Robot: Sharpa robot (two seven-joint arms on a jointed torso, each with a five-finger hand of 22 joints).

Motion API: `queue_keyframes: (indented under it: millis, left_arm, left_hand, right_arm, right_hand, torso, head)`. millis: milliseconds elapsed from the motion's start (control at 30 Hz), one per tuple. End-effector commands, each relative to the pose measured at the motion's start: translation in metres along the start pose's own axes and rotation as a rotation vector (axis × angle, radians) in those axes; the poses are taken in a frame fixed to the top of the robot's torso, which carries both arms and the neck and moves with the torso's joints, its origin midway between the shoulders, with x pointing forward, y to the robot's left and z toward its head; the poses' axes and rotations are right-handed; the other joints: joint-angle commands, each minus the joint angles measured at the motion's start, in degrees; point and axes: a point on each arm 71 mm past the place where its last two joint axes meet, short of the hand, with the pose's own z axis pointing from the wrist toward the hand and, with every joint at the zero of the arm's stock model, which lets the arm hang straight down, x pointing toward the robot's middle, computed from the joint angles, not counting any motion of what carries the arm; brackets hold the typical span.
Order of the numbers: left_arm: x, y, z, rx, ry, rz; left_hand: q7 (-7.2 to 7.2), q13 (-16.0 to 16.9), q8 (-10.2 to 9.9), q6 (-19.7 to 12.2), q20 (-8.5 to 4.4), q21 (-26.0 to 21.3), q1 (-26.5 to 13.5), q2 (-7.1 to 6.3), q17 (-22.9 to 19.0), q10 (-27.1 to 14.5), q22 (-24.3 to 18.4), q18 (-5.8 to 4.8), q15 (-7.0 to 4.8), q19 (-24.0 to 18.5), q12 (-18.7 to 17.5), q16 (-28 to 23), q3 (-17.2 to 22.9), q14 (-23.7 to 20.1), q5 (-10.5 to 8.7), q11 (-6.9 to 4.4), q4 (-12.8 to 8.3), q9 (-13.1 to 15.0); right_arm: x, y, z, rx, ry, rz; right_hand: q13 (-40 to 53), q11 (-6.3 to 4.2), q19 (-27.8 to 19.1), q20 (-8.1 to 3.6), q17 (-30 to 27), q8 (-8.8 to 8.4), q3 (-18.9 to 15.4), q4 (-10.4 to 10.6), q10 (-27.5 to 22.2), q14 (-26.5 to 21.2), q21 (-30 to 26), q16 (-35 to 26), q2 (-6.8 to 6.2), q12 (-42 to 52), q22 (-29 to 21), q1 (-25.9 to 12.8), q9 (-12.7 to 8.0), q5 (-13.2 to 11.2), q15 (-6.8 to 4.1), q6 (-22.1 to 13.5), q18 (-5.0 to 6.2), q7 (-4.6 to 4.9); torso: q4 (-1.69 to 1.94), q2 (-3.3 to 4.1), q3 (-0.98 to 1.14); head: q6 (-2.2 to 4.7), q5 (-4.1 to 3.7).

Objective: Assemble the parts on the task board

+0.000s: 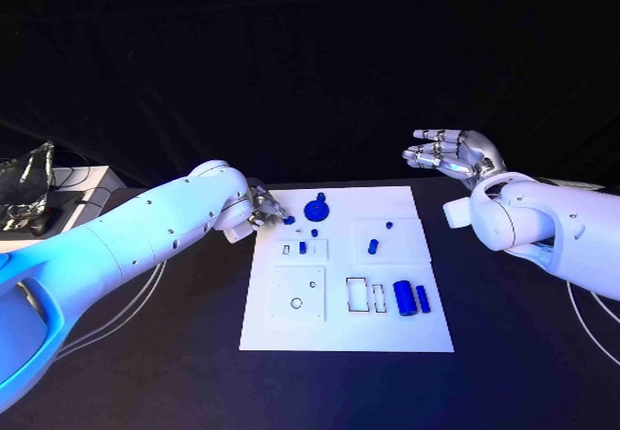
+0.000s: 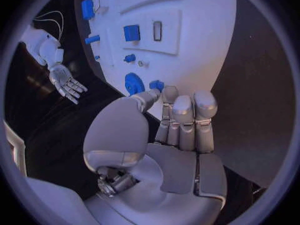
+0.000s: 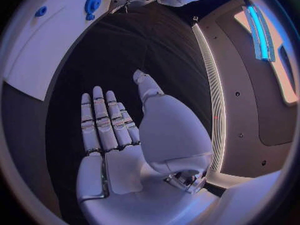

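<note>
The white task board (image 1: 388,336) lies in the middle of the black table. On it are a round blue part (image 1: 319,212), small blue pieces (image 1: 372,245) and two blue cylinders (image 1: 404,298). My left hand (image 1: 265,213) is at the board's far left corner, with its fingertips (image 2: 169,92) right beside a small blue part (image 1: 289,219) (image 2: 156,85); whether they pinch it is unclear. The round blue part (image 2: 133,82) lies close by. My right hand (image 1: 452,152) (image 3: 119,150) hovers open, palm turned sideways, beyond the board's far right corner and holds nothing.
A white box with a crinkled silver bag (image 1: 29,184) stands at the far left of the table. Thin white cables (image 1: 136,300) trail along the table under my left arm. Recessed slots (image 1: 357,296) lie on the board's near half.
</note>
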Motion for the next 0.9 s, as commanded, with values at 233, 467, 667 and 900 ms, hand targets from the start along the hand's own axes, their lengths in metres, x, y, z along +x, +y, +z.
queue_keyframes:
  millis: [233,467,667,900]
  left_arm:
    - [0.0033,-0.0035,-0.0011,0.023,0.027,-0.002]
    - [0.0031,-0.0047,-0.0031,0.029,0.013,-0.01]
    - [0.0038,-0.0058,-0.0046,0.026,0.009,-0.008]
    - [0.0059,-0.0081,-0.005,0.016,0.01,0.01]
  left_hand:
    - [-0.11,0.04,-0.1,-0.17,-0.25,0.07,-3.49,0.12,0.21,0.01,0.79,0.44,-0.33,0.15,-0.03,0.21,2.34,-0.07,0.06,-0.37,-2.6,0.5]
    - [-0.23,0.13,0.28,1.07,-0.27,0.52,-6.77,-2.23,0.73,0.68,1.12,0.4,-0.4,0.72,0.26,0.69,-2.01,0.57,0.0,-0.41,-0.44,0.69]
    - [-0.66,0.07,1.2,2.21,-0.3,1.81,-7.9,-2.61,1.81,1.79,1.81,0.32,-0.56,1.95,0.19,1.55,-20.1,1.63,0.02,-0.57,5.71,1.94]
    - [-0.97,0.35,0.89,2.75,-0.45,2.45,-3.85,-0.97,2.85,2.36,2.39,0.19,-0.76,2.53,-0.03,1.92,-28.35,2.15,0.02,-0.82,10.02,3.55]
  right_arm:
    - [0.0008,0.0013,0.0004,-0.013,0.007,0.0]
    - [0.0006,0.0011,0.0007,-0.012,0.007,0.0]
    - [0.0005,0.001,0.0008,-0.012,0.007,-0.001]
    - [0.0005,0.0009,0.0009,-0.012,0.007,-0.001]
  right_hand:
    - [-0.06,0.12,0.16,-0.18,-0.08,-0.32,0.04,-0.29,0.38,0.33,-0.11,-0.26,0.1,-0.28,-0.05,-0.34,-0.07,0.33,-0.07,0.14,0.19,3.55]
    - [-0.06,0.12,0.16,-0.18,-0.08,-0.32,0.04,-0.29,0.38,0.33,-0.11,-0.26,0.1,-0.28,-0.05,-0.34,-0.07,0.33,-0.07,0.14,0.19,3.55]
    - [-0.06,0.12,0.16,-0.18,-0.08,-0.32,0.04,-0.29,0.38,0.33,-0.11,-0.26,0.1,-0.28,-0.05,-0.34,-0.07,0.33,-0.07,0.14,0.19,3.55]
    - [-0.06,0.12,0.16,-0.18,-0.08,-0.32,0.04,-0.29,0.38,0.33,-0.11,-0.26,0.1,-0.28,-0.05,-0.34,-0.07,0.33,-0.07,0.14,0.19,3.55]
  torso:
    - [0.02,0.0,0.01]
    - [-0.03,0.03,0.0]
    - [0.01,0.03,0.02]
    - [-0.01,0.09,0.05]
  head:
    - [0.06,0.03]
    - [0.21,0.03]
    - [0.24,-0.01]
    - [0.21,-0.06]
